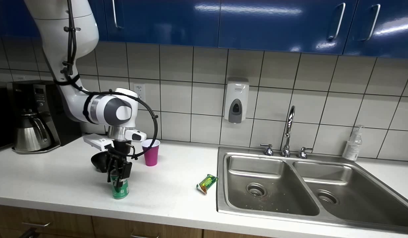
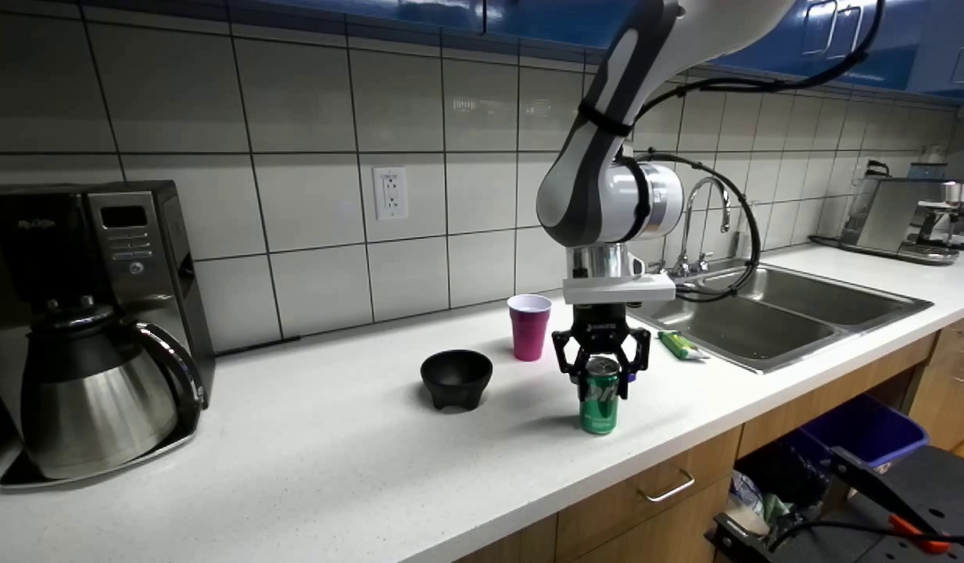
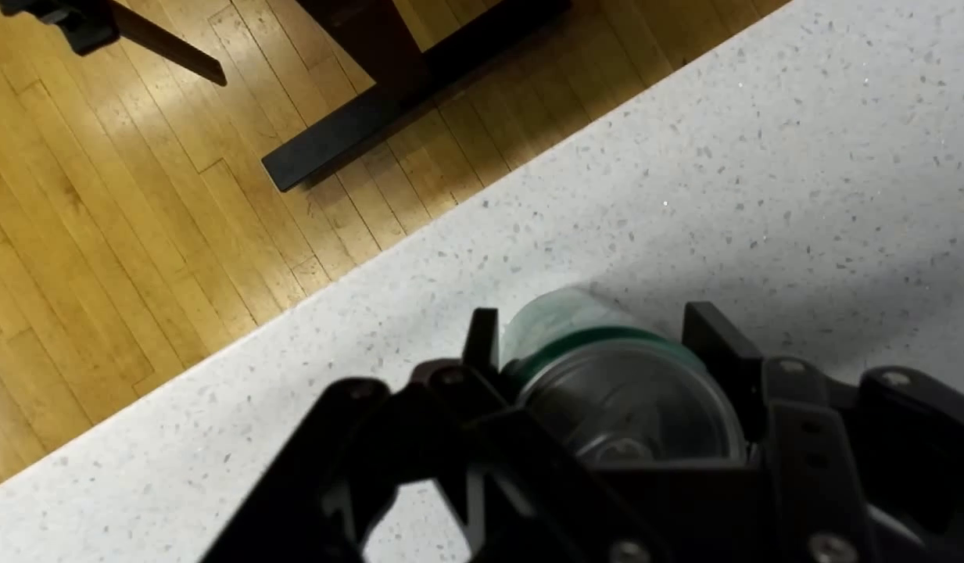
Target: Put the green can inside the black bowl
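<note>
The green can [image 2: 599,414] stands upright on the white counter near its front edge and also shows in an exterior view [image 1: 120,191]. In the wrist view its silvery lid [image 3: 634,399] faces the camera. My gripper [image 2: 603,393] points straight down, with one finger on each side of the can. In the wrist view the fingertips [image 3: 595,336] lie very close to the can's sides; I cannot tell whether both press on it. The black bowl [image 2: 456,379] stands on the counter behind the can, apart from the gripper. It is partly hidden behind the gripper in an exterior view [image 1: 99,162].
A pink cup [image 2: 530,328] stands near the bowl, towards the tiled wall. A green-yellow packet [image 1: 207,183] lies beside the steel sink [image 1: 270,211]. A coffee maker [image 2: 98,375] stands at the counter's far end from the sink. The counter's front edge [image 3: 309,301] is close to the can.
</note>
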